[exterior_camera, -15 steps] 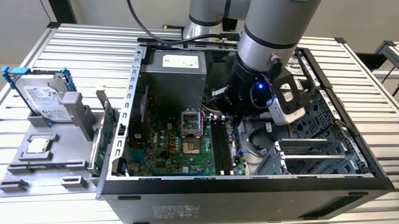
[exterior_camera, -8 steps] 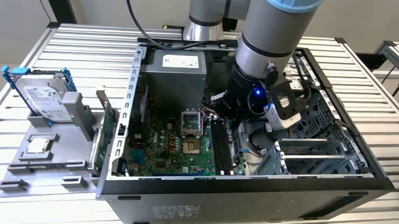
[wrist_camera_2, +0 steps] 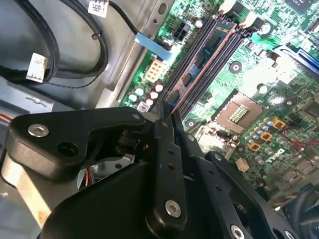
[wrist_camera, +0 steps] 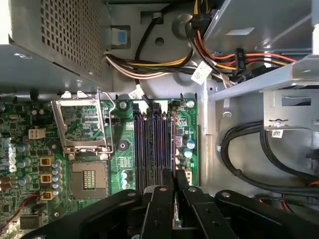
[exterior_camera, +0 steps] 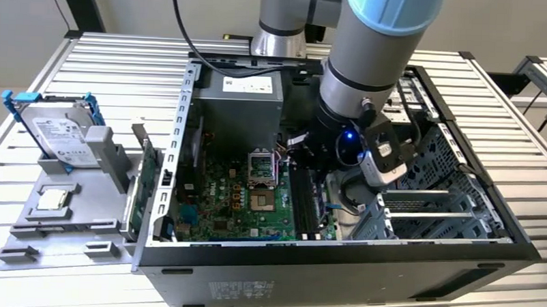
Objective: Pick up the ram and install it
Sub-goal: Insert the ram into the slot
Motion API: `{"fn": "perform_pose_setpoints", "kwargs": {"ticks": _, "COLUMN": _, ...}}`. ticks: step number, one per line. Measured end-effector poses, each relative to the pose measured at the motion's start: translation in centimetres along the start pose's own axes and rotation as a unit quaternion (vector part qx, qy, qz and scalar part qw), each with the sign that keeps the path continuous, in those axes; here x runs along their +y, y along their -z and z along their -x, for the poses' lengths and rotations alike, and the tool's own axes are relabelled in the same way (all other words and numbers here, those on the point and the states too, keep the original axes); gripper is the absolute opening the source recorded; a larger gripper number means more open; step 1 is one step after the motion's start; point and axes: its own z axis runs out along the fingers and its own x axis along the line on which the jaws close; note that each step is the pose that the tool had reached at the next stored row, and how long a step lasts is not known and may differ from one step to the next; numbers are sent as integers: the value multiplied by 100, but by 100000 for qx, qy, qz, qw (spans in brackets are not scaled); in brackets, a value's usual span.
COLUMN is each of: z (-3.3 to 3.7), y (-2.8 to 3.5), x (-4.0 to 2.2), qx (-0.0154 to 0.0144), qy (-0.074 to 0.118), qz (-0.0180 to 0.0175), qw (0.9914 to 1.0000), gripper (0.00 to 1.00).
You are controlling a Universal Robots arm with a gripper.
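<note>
Exterior view: hand [exterior_camera: 312, 153] down inside the open computer case [exterior_camera: 490, 202], above the motherboard [exterior_camera: 253, 200]. Both wrist views: fingers [wrist_camera: 162, 199] pinched narrow on the ram [wrist_camera_2: 199, 62], held edge-down over the memory slots [wrist_camera: 154, 144] beside the processor socket [wrist_camera: 88, 177].

A robotics lab or assembly test bench is suggested. The counter [exterior_camera: 122, 52] is built from ribbed aluminium profiles, as is found in automation cells. An industrial robot arm [exterior_camera: 372, 54] is mounted at its far edge. An opened desktop computer case [exterior_camera: 342, 265] is laid on the counter, with its motherboard [exterior_camera: 245, 193] exposed. A grey moulded fixture tray [exterior_camera: 71, 208] is set beside the case at the exterior view's left, and a hard drive [exterior_camera: 60, 132] in a blue bracket is propped upright in it. Plain pale walls are seen behind.
</note>
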Motion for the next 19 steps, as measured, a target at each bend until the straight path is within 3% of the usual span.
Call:
{"fn": "perform_pose_setpoints", "kwargs": {"ticks": 8, "z": -13, "y": -138, "x": -9, "qx": 44, "qy": 437, "qz": 3, "qw": 99999, "gripper": 0}}
{"fn": "perform_pose_setpoints", "kwargs": {"ticks": 16, "z": -14, "y": -171, "x": -16, "qx": 225, "qy": 1248, "qz": -9, "qw": 99992, "gripper": 0}}
{"fn": "perform_pose_setpoints", "kwargs": {"ticks": 19, "z": -14, "y": -182, "x": -17, "qx": 477, "qy": 1832, "qz": 2, "qw": 99982, "gripper": 0}}
